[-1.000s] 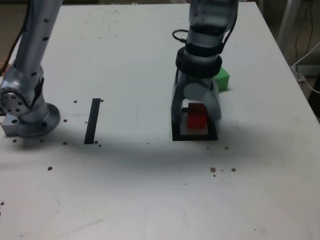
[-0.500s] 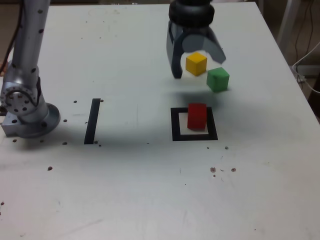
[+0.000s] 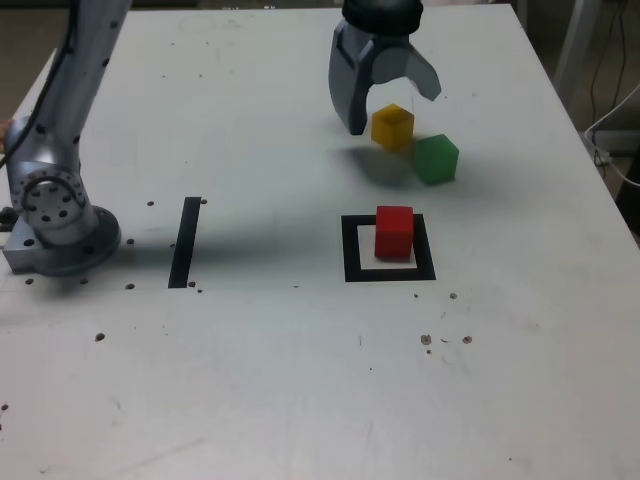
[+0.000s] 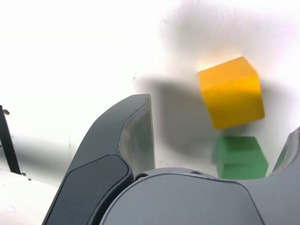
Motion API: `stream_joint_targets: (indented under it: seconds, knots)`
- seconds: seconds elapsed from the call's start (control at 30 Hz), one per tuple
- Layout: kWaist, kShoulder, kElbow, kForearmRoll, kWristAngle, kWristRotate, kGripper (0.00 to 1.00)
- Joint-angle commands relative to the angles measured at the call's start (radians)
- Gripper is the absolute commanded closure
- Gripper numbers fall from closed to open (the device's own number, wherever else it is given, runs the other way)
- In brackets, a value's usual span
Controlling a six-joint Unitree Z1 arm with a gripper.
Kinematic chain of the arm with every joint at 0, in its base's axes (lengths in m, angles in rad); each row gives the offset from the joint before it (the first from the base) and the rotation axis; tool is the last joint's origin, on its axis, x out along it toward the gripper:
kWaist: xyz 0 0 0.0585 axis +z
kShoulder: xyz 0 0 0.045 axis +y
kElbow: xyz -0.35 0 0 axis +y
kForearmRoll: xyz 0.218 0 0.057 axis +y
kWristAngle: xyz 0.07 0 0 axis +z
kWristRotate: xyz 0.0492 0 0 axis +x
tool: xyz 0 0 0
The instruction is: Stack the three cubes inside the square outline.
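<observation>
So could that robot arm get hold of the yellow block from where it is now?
Probably yes: the open gripper hovers by the yellow block with nothing seen between them, though the green block sits close beside it.

On the table point(image 3: 270, 370) there are three cubes: one red cube point(image 3: 394, 234), one yellow cube point(image 3: 393, 127) and one green cube point(image 3: 436, 160). Also counted are one square outline point(image 3: 352, 262) of black tape, one straight black strip point(image 3: 185, 243) and one robot arm point(image 3: 70, 130)

The gripper point(image 3: 396, 108) hangs open, its 2 jaws spread wide and seemingly angled downward.
</observation>
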Motion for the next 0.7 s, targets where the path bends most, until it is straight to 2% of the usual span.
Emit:
stream_joint_targets:
  seconds: [0.0, 0.37, 0.67]
  knots:
    - [0.007, 0.022, -0.029, 0.020, -0.007, 0.000, 0.02]
    - [0.050, 0.150, -0.189, 0.120, -0.044, 0.027, 0.06]
    - [0.063, 0.220, -0.289, 0.198, -0.058, 0.048, 0.18]
